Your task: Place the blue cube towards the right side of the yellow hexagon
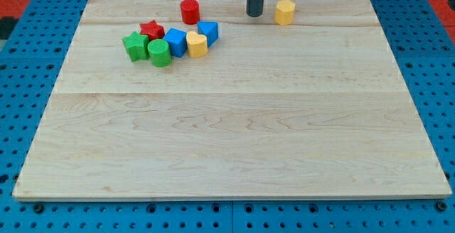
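My tip [255, 14] stands near the view's top edge of the wooden board [234, 141]. A yellow hexagon-like block [284, 11] lies just to the right of the tip, a small gap apart. A blue triangular block [208, 32] sits left of and below the tip, at the right end of a cluster of blocks. It touches a second yellow block [196, 45], whose shape looks like a heart. The tip touches no block.
The cluster at the upper left also holds a second blue block [175, 41], a green cylinder [159, 52], a green star [135, 46] and a red star [151, 29]. A red cylinder [189, 11] stands alone above the cluster, left of the tip.
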### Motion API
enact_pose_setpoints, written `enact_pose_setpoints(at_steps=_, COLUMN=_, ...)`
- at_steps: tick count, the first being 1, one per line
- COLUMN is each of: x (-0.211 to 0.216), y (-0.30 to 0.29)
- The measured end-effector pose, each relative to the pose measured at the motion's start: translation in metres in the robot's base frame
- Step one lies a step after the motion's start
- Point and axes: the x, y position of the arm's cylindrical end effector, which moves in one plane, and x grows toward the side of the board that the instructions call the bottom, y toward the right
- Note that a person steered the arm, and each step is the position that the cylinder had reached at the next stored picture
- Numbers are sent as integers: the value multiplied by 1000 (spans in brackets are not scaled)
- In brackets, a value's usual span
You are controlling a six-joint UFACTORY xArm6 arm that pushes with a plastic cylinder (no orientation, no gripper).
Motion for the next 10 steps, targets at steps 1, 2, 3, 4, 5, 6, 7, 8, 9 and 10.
enact_pose_setpoints(at_steps=1, x=-3, y=-6)
enact_pose_setpoints(at_steps=2, x=3, y=-27)
enact_pose_setpoints(at_steps=3, x=80, y=-2)
enact_pose_setpoints(at_steps=4, x=152, y=12)
enact_pose_setpoints(at_steps=5, x=170, y=-104)
enact_pose_setpoints(at_steps=6, x=152, y=-194)
enact_pose_setpoints(at_steps=7, x=142, y=-256)
enact_pose_setpoints(at_steps=8, x=100, y=-236)
enact_pose_setpoints(at_steps=9, x=80, y=-192)
enact_pose_setpoints(at_steps=10, x=74, y=-153)
